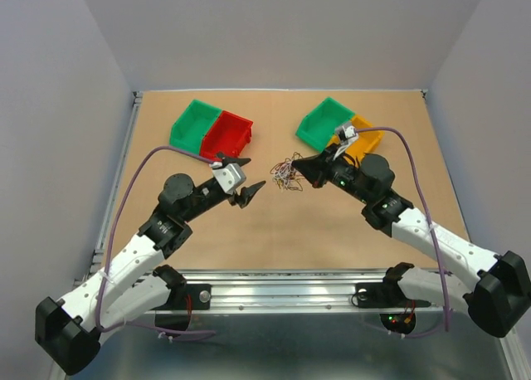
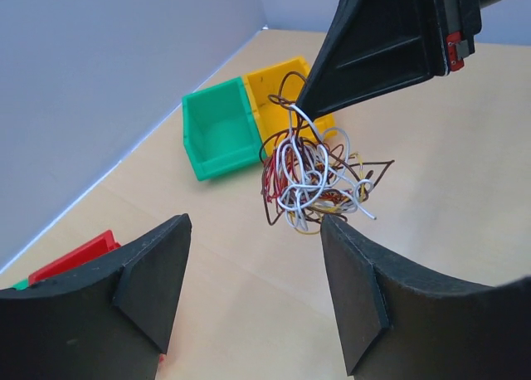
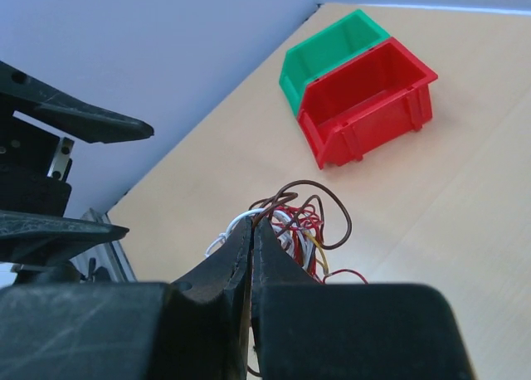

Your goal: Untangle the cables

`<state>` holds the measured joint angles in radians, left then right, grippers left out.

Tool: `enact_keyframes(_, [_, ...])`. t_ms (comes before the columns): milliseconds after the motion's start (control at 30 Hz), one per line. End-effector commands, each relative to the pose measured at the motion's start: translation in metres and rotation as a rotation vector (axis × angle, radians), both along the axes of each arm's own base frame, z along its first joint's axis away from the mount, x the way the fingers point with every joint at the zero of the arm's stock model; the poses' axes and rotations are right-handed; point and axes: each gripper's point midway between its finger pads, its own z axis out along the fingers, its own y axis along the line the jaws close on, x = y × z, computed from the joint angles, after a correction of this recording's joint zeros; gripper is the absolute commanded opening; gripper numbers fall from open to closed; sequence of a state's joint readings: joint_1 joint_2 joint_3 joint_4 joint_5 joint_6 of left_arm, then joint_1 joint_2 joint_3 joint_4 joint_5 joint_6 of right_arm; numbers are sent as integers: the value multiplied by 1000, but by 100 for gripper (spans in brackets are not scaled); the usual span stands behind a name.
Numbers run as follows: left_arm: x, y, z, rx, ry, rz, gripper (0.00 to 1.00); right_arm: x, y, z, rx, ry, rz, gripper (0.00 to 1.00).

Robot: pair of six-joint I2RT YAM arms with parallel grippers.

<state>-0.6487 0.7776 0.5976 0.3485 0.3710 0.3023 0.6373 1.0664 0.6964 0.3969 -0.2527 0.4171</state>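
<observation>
Jaws of the right claw (image 3: 254, 226) are pressed together on the cables (image 3: 299, 222), a small knotted clump of brown, red, white and yellowish wire curling out just past the tips. Its own wrist view shows the jaws meeting with no gap and loops rising beyond them, but hides which strand is caught. The left wrist view fills that in: a white strand and a brown loop run up into the claw's point, and the rest of the clump hangs beneath it. The lowest loops hang clear of the table (image 1: 332, 231). Facing the right claw across the clump, the left claw (image 2: 255, 231) stands with its jaws wide apart and holds nothing; the clump is near its open gap but clear of both pads. The overhead view shows both claws at once, tips pointing at each other with the cables between them. Beyond the left claw sit a red bin (image 1: 226, 136) and a green bin (image 1: 194, 123), touching side by side. Behind the right claw, a second green bin (image 1: 325, 119) and a yellow bin (image 1: 365, 141) likewise touch.
</observation>
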Motion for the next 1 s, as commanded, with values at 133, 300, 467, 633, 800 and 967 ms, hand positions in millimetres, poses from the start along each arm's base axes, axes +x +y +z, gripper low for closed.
enact_keyframes(133, [-4, -13, 10, -23, -87, -78, 75, -25, 10, 53, 82, -58, 116, 0])
enact_keyframes(300, [1, -22, 9, -18, -66, -98, 76, -26, 12, 54, 88, -53, 118, 1])
enact_keyframes(467, [5, -34, -2, 11, -22, -141, 75, -26, 16, 53, 90, -50, 125, 1])
enact_keyframes(633, [-4, -44, -8, 34, 2, -218, 75, -24, 21, 50, 87, -48, 127, 0])
enact_keyframes(800, [-6, -48, -11, 42, 7, -236, 75, -28, 28, 49, 92, -49, 149, 1])
enact_keyframes(967, [1, -50, -13, 48, 16, -201, 43, -30, 36, 52, 100, -49, 163, 1])
